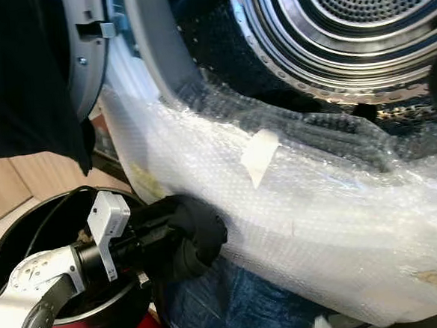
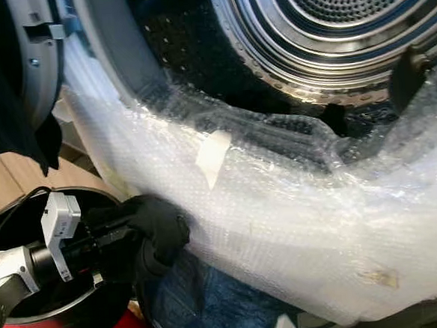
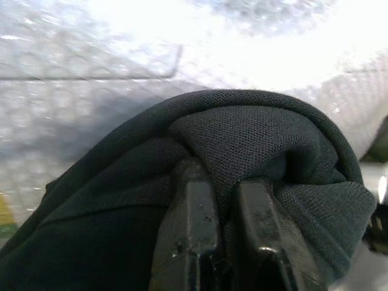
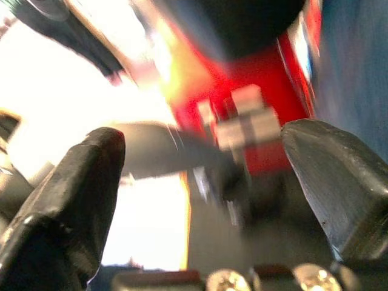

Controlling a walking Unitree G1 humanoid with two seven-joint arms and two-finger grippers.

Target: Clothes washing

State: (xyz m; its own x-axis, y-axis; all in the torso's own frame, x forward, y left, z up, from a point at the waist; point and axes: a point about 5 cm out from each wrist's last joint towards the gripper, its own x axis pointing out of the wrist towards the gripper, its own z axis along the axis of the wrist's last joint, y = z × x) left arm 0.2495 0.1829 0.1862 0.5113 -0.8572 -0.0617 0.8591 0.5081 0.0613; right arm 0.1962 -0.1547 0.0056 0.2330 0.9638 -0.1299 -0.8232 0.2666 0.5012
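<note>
Upper right, the washer drum (image 1: pixel 365 3) is glossy perforated metal. Across the middle, bubble wrap (image 1: pixel 320 224) is translucent dimpled plastic. The dark garment (image 3: pixel 242 157) is matt, fine-knit cloth.

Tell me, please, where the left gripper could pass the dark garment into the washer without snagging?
The drum mouth is open above the bubble wrap draped over its lower rim. It is crowded low down: the left gripper, shut on the dark garment, sits pressed against the wrap, between the black bucket and blue cloth.
</note>
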